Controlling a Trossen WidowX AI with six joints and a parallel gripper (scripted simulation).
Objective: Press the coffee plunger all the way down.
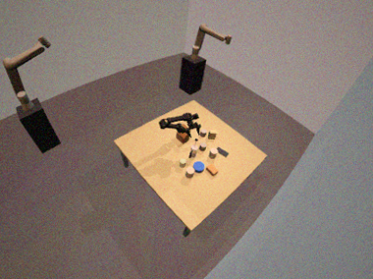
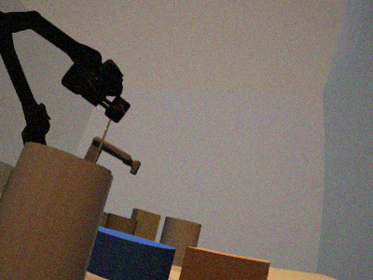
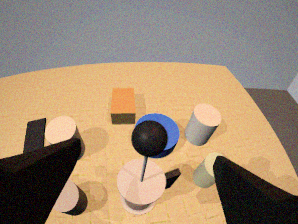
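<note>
The coffee press (image 1: 194, 150) (image 3: 141, 182) stands upright with a pale round lid and a dark side handle (image 3: 173, 178). Its plunger is up: a thin rod (image 2: 103, 141) rises from the lid to a black ball knob (image 3: 149, 138) (image 1: 196, 140). My gripper (image 1: 195, 134) (image 3: 148, 155) is open and empty, fingers wide apart. In the wrist view the knob shows between the two fingers, farther out than the fingertips. In the exterior view the gripper (image 2: 117, 109) is at the rod's top and hides the knob; the press body is hidden behind a large cylinder.
A blue disc (image 1: 198, 166) (image 3: 170, 129), an orange block (image 1: 212, 170) (image 3: 123, 105), a pale cylinder (image 1: 190, 172) (image 3: 202, 125) and a greenish cylinder (image 1: 183, 162) (image 3: 204, 172) stand near the press. Other cylinders and a dark flat block (image 1: 222, 152) stand on its other side.
</note>
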